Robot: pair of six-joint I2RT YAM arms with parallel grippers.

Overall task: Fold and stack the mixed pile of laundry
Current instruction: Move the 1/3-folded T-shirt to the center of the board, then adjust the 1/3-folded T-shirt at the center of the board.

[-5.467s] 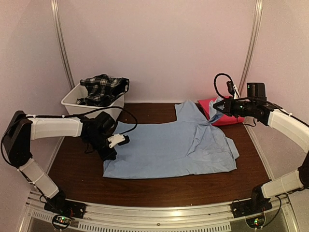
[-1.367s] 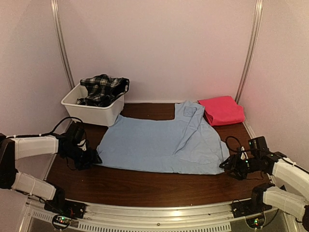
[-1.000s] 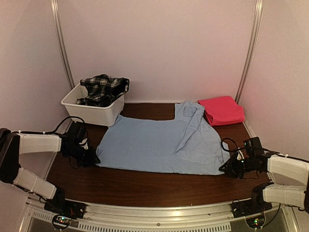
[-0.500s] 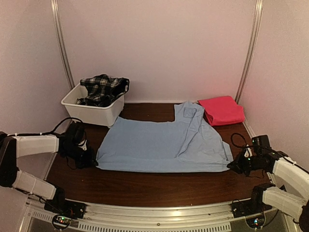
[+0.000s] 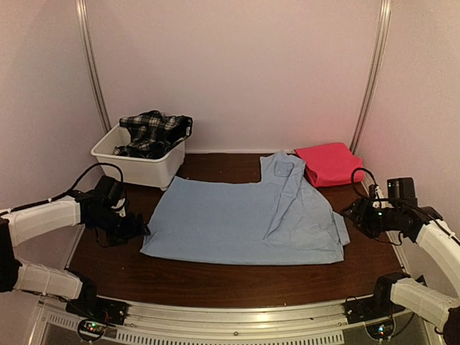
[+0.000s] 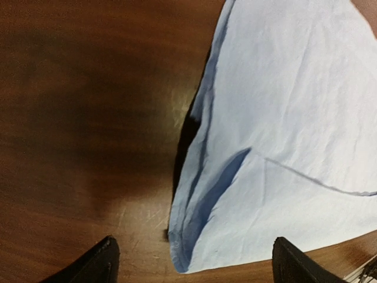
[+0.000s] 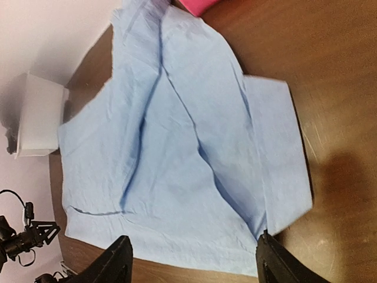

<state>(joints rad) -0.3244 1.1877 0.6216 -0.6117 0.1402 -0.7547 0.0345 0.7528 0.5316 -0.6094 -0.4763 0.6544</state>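
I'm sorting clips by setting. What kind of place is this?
Probably a robot test booth: bare pale walls close around a wooden table, with a left arm and right arm bolted at its edge.

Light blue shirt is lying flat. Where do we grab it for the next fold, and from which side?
Probably the near corners. The light blue shirt is spread flat, so only its edges offer a pinch. The open left gripper can come in low from the left at the near-left corner, where the hem lifts slightly off the table. The open right gripper mirrors that from the right.
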